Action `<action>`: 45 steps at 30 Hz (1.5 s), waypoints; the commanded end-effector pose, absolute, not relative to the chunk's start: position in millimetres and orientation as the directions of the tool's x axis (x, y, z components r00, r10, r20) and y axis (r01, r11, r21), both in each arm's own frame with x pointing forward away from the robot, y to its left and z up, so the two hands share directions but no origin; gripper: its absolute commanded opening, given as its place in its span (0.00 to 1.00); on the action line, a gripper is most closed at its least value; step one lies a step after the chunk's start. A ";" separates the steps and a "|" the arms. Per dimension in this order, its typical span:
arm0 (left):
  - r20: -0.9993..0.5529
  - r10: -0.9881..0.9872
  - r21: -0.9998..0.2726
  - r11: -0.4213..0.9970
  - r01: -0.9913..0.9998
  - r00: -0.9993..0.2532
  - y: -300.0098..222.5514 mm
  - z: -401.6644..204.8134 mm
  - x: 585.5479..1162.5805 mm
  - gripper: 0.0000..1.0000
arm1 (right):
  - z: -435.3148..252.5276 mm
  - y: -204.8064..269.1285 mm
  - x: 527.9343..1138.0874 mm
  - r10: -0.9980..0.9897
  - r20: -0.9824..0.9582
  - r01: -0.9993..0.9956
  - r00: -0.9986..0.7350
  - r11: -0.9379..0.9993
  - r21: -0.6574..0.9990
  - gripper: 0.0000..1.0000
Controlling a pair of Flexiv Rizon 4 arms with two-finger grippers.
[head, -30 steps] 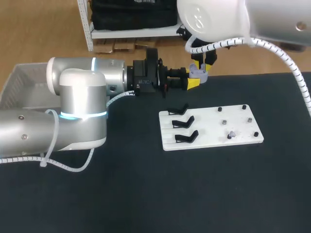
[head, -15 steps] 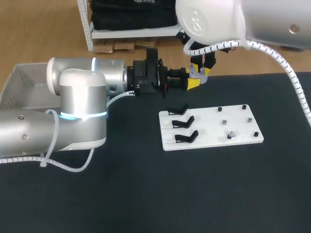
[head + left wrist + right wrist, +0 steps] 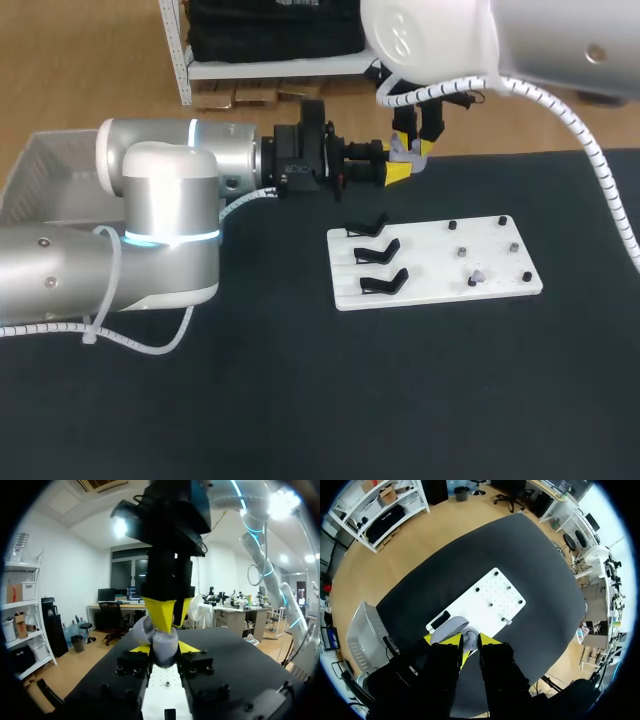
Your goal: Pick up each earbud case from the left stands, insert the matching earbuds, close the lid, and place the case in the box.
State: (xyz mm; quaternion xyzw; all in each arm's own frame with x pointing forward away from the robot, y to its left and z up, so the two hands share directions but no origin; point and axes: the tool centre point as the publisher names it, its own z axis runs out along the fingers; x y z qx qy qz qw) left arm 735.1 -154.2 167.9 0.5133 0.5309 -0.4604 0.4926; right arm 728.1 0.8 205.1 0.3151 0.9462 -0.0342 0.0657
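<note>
- The left gripper is clamped on the earbud case, with one yellow tip on each side of its lower half. It holds the case in the air above the far edge of the table.
- The case is a small, rounded, lavender-grey shell. I judge it light, hard and smooth, so it is likely to slip or twist if squeezed on its curved ends.
- The best hold is across the flatter sides of the body, below the seam, which leaves the lid free to swing.
- The lid looks to stand open, tipped to one side. Its hinge is probably the weak point, so a gentle press on the lid's crown should close it, not a pinch.
- The right gripper hangs straight down onto the case from above and touches it. I cannot tell whether it grips anything.
- Nearer the robot lies the white board. Its three black stands are bare, and one pale earbud sits among the pegs.
- The earbud is tiny and glossy, and it would be easy to flick away.
- The box waits well apart, beyond the table's left edge.
</note>
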 end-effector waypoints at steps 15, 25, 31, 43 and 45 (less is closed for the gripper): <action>-0.996 0.090 0.017 0.048 0.999 0.013 -154.7 168.9 735.7 0.00 | 233.6 -6.5 699.2 0.535 -0.170 0.527 -0.827 0.845 0.093 0.46; -0.996 0.090 0.017 0.048 0.999 0.013 -154.7 168.9 735.7 0.00 | 243.8 -24.6 666.5 0.412 -0.285 0.349 -0.866 0.904 0.247 1.00; -0.996 0.090 0.017 0.048 0.999 0.013 -154.7 168.9 735.7 0.00 | 243.0 -38.8 649.0 0.376 -0.333 0.300 -0.865 0.918 0.259 1.00; -0.996 0.090 0.017 0.048 0.999 0.013 -154.7 168.9 735.7 0.00 | 235.0 -50.6 635.7 0.391 -0.346 0.313 -0.853 0.914 0.259 1.00; -0.996 0.090 0.017 0.048 0.999 0.013 -154.7 168.9 735.7 0.00 | 235.0 -50.6 635.7 0.391 -0.346 0.313 -0.853 0.914 0.259 1.00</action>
